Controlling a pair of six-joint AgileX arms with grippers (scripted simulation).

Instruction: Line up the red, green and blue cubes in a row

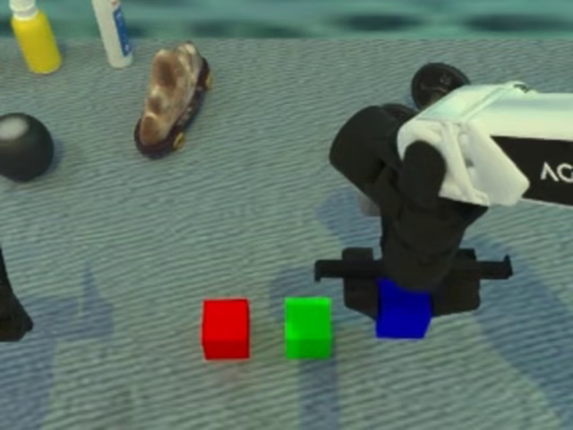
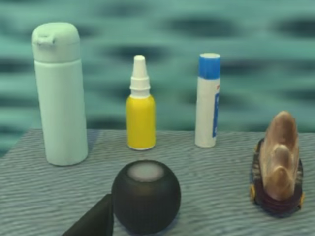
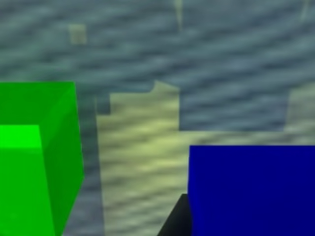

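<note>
My right arm (image 1: 483,143) reaches in from the right over the desk (image 1: 269,224), its hand (image 1: 405,300) low at the near-right w/ the blue cube (image 1: 403,313) right under it. The body hides the fingers, so I cannot tell if they grip the cube or stand apart from it. Left hand (image 1: 11,313) sits parked at the left edge; can't tell its state either.

Far side: white bottle (image 2: 60,93), glue stick (image 2: 207,101), yellow dropper bottle (image 2: 140,105), then a brown toy car (image 1: 170,98) and a black ball (image 1: 22,146) at far left.

Near side, L to R: red cube (image 1: 226,329), green cube (image 1: 308,328), blue cube. Red and green sit level, a small gap apart. Blue is near green, slightly farther back.
</note>
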